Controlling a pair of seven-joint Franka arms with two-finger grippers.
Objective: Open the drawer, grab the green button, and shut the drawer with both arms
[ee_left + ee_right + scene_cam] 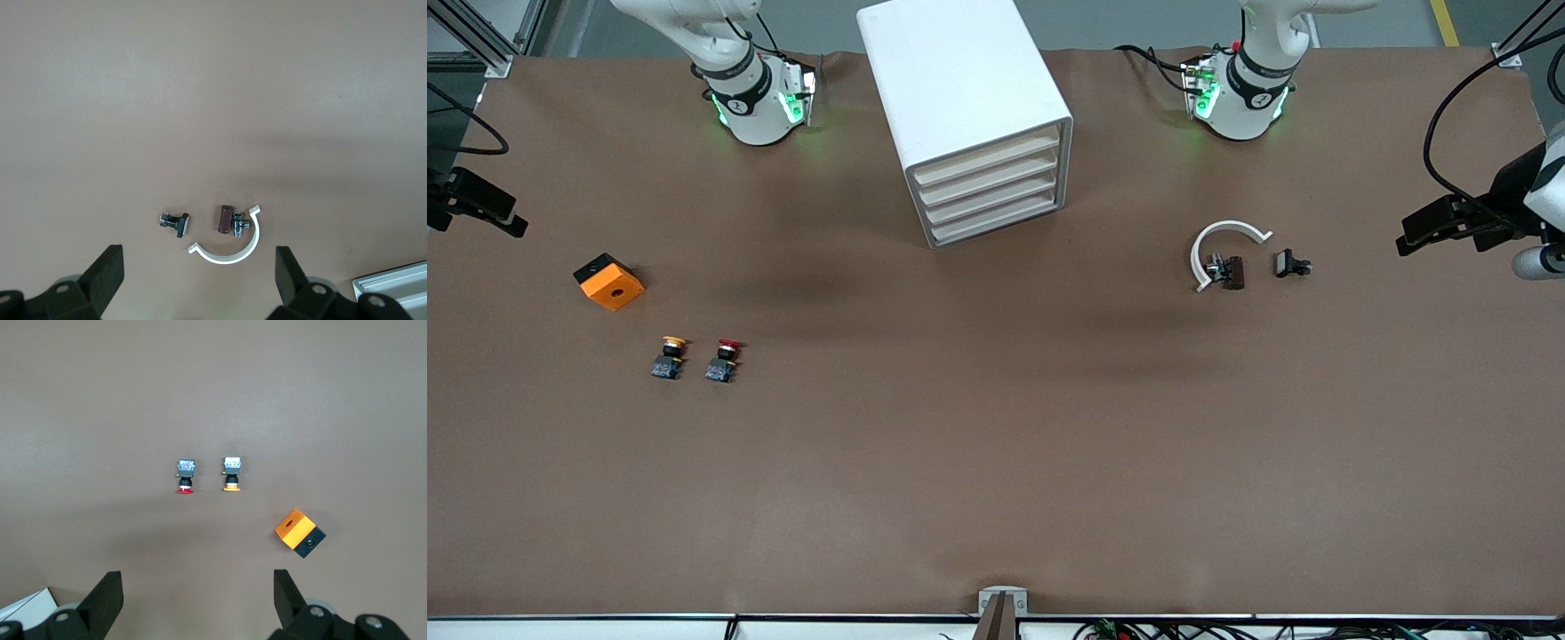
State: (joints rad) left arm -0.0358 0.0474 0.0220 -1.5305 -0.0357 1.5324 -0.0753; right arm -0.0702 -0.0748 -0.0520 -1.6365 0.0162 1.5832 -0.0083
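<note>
White cabinet (969, 116) in the middle of the brown table (996, 462), up by the robots' bases, with four shallow drawers stacked in its front. All four are shut, and that includes the bottom drawer (996, 227), the one the job wants. So by my reading the opening step has not begun.

The left gripper (200, 283) hangs high over the left arm's end of the table with its jaws spread wide and nothing between them. The right gripper (197, 603) mirrors it over the right arm's end, jaws just as wide and also empty. Both arms wait.

Where is the green button? Nowhere in sight; I judge it sits inside the closed bottom drawer.

Next move, as I see it: one gripper comes down level with that bottom drawer front, catches its edge without snagging the drawer above, and draws it straight out. The other probably needs to steady the cabinet, since a light box may slide.

The count on the table: two push buttons near the right arm's end, one yellow-capped button (669, 356) and one red-capped button (724, 359) just beside it. One orange and black block (609, 281) lies farther from the front camera than those. Toward the left arm's end are one white curved clip (1221, 246), one dark metal fitting (1227, 271) inside its curve, and one small black part (1289, 264) near it.
</note>
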